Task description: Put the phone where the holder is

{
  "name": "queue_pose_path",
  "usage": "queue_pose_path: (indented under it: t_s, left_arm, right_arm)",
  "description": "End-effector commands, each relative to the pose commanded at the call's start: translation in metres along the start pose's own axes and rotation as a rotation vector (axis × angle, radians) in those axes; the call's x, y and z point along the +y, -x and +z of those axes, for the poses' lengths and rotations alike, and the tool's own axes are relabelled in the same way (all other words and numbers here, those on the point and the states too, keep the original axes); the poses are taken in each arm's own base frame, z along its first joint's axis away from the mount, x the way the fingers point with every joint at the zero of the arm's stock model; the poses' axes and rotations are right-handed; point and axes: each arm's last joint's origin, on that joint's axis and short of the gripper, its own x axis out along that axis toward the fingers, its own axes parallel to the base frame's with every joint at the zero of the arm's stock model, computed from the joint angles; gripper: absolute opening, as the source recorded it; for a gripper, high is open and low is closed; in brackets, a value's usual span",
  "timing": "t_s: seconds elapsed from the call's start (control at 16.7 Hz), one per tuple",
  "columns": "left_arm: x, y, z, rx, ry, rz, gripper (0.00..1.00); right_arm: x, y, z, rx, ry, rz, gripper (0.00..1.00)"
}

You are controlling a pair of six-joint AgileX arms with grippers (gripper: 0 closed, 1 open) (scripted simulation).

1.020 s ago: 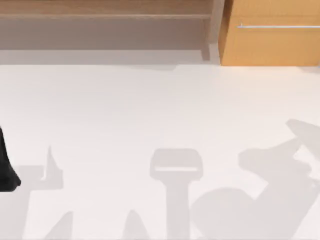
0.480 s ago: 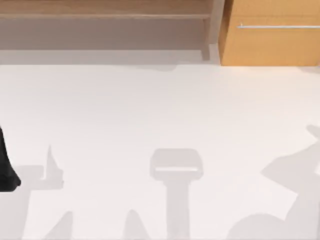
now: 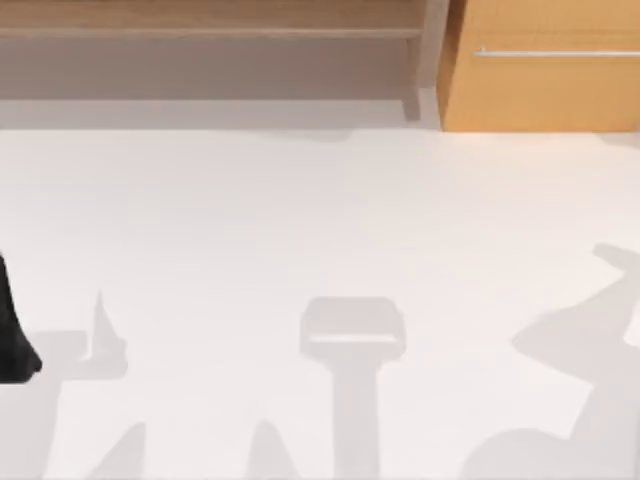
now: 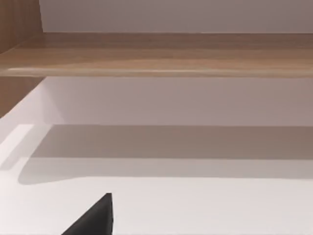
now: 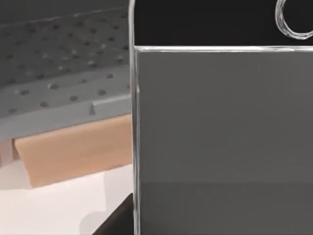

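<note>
My left arm (image 3: 14, 330) sits at the table's left edge

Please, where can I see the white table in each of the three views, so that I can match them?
Top view: the table spreads out before the wooden shelf.
Left wrist view: the white surface before the same shelf.
Right wrist view: the white patch beside the phone.
Shared landmark: the wooden shelf.
</note>
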Motion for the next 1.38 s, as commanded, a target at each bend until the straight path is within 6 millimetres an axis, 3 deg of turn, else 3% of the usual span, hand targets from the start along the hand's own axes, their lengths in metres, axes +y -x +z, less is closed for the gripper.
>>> queue_pose_path:
  t_s: [0.48, 1.02, 1.32, 1.38]
  left_arm:
    - [0.0, 0.0, 0.0, 0.0, 0.0, 0.0, 1.0]
    - [0.0, 0.0, 0.0, 0.0, 0.0, 0.0, 1.0]
    - [0.0, 0.0, 0.0, 0.0, 0.0, 0.0, 1.0]
    - [0.0, 0.0, 0.0, 0.0, 0.0, 0.0, 1.0]
  right_arm:
    - [0.001, -0.002, 0.0, 0.006, 0.006, 0.002, 0.0]
    - [0.002, -0.047, -0.001, 0.004, 0.014, -0.006, 0.0]
    - [0.001, -0.05, -0.002, 0.0, 0.0, 0.0, 0.0]
    - [0.001, -0.05, -0.002, 0.0, 0.0, 0.0, 0.08]
